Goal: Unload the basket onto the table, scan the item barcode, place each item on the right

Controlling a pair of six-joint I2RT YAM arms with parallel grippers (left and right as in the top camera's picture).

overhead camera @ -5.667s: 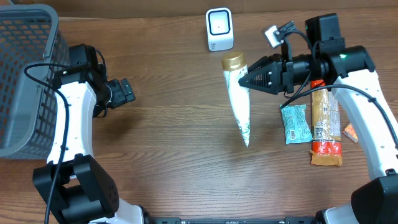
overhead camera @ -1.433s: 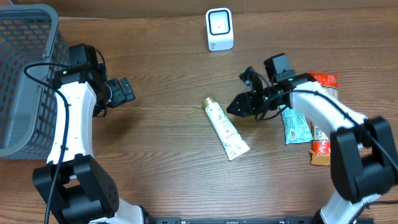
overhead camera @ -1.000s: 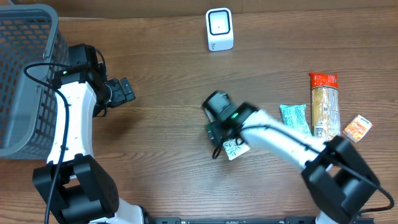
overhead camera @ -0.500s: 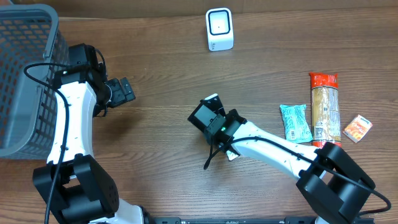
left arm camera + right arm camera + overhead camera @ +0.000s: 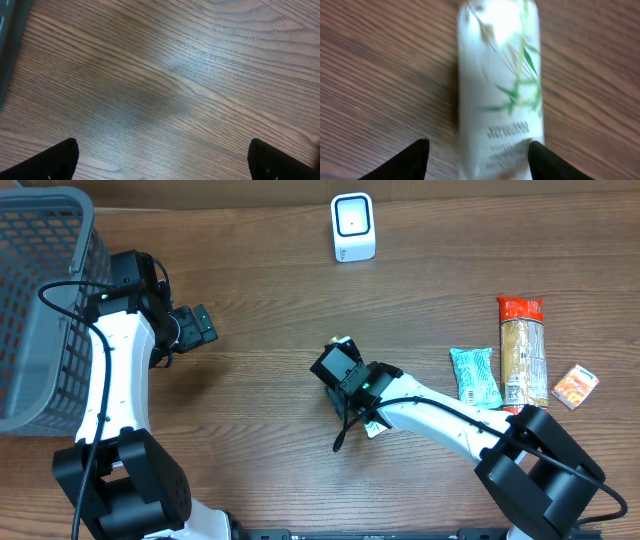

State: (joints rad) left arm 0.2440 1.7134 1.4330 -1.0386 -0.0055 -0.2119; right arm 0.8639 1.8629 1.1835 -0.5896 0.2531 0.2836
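The item is a white tube with green leaf print [image 5: 500, 90], lying flat on the wooden table at its centre. In the overhead view only its flat end [image 5: 374, 426] and a bit of its gold cap show from under the right arm. My right gripper [image 5: 477, 144] straddles the tube's lower part. Its right finger [image 5: 545, 160] is at the tube's edge, and a strip of wood shows between the left finger [image 5: 410, 160] and the tube. The white scanner [image 5: 353, 226] stands at the far edge. My left gripper [image 5: 162, 144] hangs wide open over bare wood, at the left [image 5: 200, 326].
A grey basket [image 5: 40, 310] stands at the far left; its edge [image 5: 6, 45] shows in the left wrist view. On the right lie a teal packet [image 5: 474, 376], a long snack pack with red ends [image 5: 524, 360] and a small orange packet [image 5: 574, 386].
My right arm has brought the tube down to the table and is low over it. Its jaws have widened around the tube. The left arm has not moved.
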